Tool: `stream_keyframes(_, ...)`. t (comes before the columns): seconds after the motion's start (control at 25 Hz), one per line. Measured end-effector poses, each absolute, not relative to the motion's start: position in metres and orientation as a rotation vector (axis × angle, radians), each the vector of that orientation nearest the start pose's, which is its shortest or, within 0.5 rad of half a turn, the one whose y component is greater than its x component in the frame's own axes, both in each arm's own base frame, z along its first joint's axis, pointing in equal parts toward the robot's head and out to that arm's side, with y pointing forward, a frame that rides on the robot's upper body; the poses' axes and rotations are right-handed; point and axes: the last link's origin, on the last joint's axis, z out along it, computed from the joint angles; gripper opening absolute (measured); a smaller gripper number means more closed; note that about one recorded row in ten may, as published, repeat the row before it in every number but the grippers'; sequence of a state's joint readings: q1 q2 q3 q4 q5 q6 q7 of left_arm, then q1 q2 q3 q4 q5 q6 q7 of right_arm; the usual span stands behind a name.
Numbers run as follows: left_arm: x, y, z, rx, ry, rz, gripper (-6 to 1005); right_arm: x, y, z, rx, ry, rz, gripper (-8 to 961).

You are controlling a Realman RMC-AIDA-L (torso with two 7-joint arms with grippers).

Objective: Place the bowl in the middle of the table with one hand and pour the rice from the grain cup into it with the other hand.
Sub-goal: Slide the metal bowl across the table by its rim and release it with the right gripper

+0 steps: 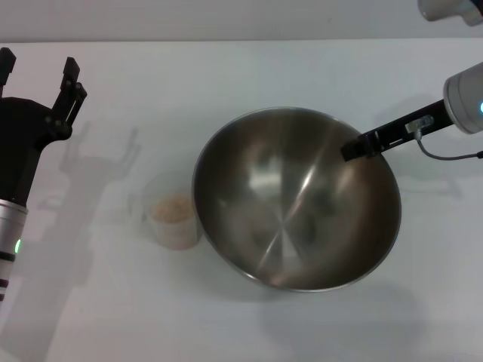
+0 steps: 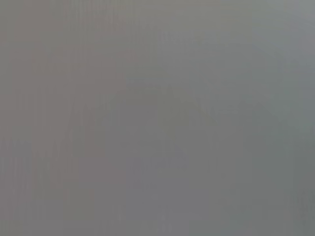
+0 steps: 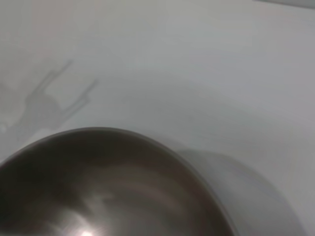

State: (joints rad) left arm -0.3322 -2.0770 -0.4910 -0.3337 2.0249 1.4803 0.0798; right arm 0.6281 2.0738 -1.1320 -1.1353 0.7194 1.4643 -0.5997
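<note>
So right gripper (image 1: 353, 148) clamps the bowl (image 1: 296, 197) rim; set it down level mid-bench (image 1: 226, 75), left gripper (image 1: 39, 79) spread wide, clear of the cup (image 1: 172, 219).

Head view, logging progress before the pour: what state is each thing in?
bowl: above the table, empty, rim held by right gripper
grain cup: upright beside the bowl, untouched
rice: in the cup
left gripper: open, empty

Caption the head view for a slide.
Right gripper holds the steel bowl by its rim beside the rice-filled grain cup; left gripper waits open.
</note>
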Motion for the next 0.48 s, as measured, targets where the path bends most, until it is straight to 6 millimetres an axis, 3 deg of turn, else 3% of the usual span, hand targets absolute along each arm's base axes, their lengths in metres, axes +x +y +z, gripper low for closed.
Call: stream_keyframes(0.48,-0.286,0.284,-0.026,-1.556,-0.283,-0.867,783,0.203,0.376,-0.008,-2.547,1.314,-0.156,117)
